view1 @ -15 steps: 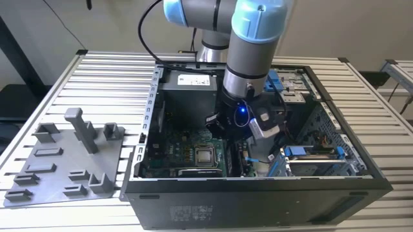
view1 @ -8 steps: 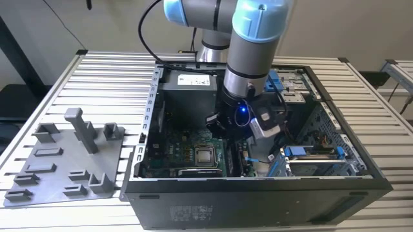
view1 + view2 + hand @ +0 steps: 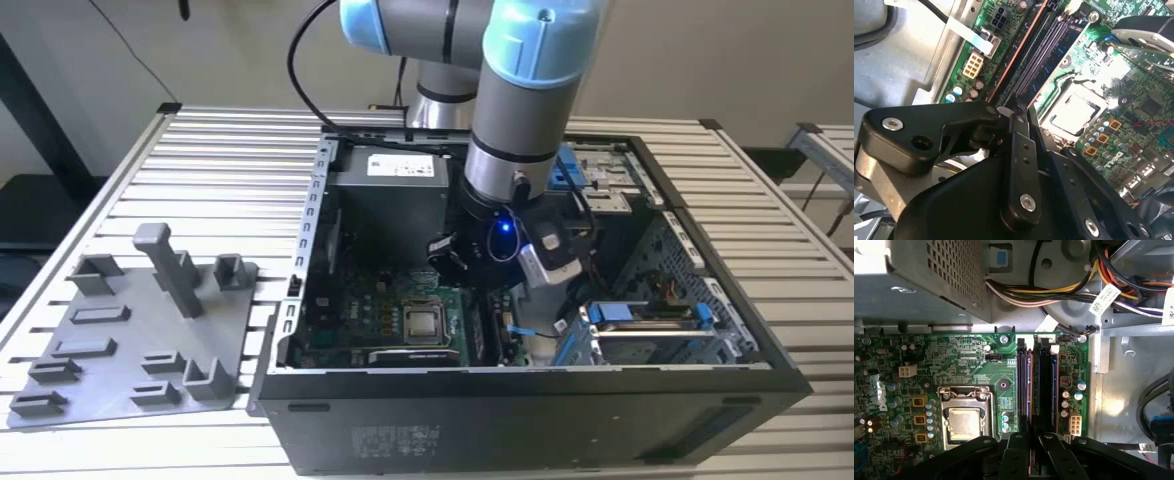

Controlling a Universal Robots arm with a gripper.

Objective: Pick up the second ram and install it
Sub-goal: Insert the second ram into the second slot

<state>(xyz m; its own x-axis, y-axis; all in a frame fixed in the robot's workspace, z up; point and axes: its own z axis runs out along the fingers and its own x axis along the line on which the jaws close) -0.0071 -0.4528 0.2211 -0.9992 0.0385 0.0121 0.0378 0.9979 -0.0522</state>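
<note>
My gripper (image 3: 1032,442) hangs low inside the open computer case (image 3: 534,385), over the memory slots of the green motherboard (image 3: 969,360). Its black fingers (image 3: 1019,130) stand almost together, shut on the second ram (image 3: 1025,385). The ram shows edge-on as a slim dark strip running away from the fingertips, in line with a slot. A stick sits in the neighbouring slot (image 3: 1042,385). Whether the held strip is seated in its slot I cannot tell. In the exterior view the gripper (image 3: 454,265) is just above the board.
The square silver processor (image 3: 965,424) lies beside the slots. A perforated metal power supply (image 3: 929,280) and a bundle of coloured cables (image 3: 1064,290) sit beyond them. Blue drive brackets (image 3: 641,320) fill the case's right side. A grey parts tray (image 3: 120,340) with a tall post (image 3: 171,265) lies on the slatted table.
</note>
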